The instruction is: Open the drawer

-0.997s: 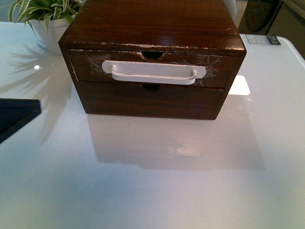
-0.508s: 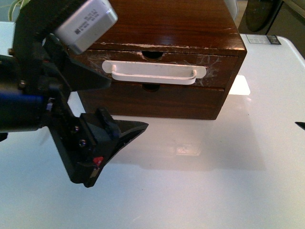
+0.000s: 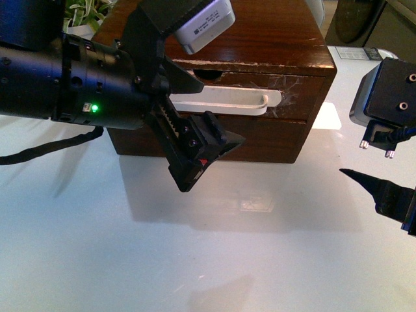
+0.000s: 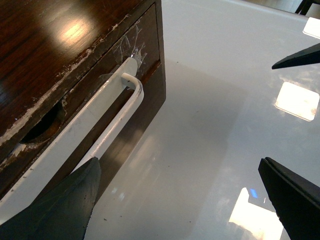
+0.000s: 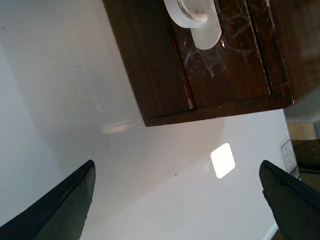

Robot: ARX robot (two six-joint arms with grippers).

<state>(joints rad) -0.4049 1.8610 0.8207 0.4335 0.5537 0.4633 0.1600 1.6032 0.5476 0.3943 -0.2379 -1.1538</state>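
Note:
The drawer (image 3: 296,90) is the top one of a dark-brown wooden box (image 3: 273,32), with a white bar handle (image 3: 250,102) and whitish scratches. It sits shut, flush with the box. My left gripper (image 3: 218,112) is open in front of the handle's left half, with nothing between its fingers. The left wrist view shows the handle (image 4: 107,117) beside one finger and the open gripper (image 4: 177,200) over the table. My right gripper (image 3: 380,188) is open and empty, to the right of the box. Its wrist view (image 5: 177,200) shows the handle's end (image 5: 192,15) and the drawer front (image 5: 235,55).
The plain lower drawer front (image 3: 273,140) without a handle lies under the top one. The box stands on a glossy white table (image 3: 260,247). A potted plant (image 3: 81,16) is behind my left arm at the back left. A small label (image 3: 354,53) lies at the back right.
Both arms have come into view. The left gripper has moved down and right, in front of the handle. The right gripper has entered from the right. The drawer has not moved.

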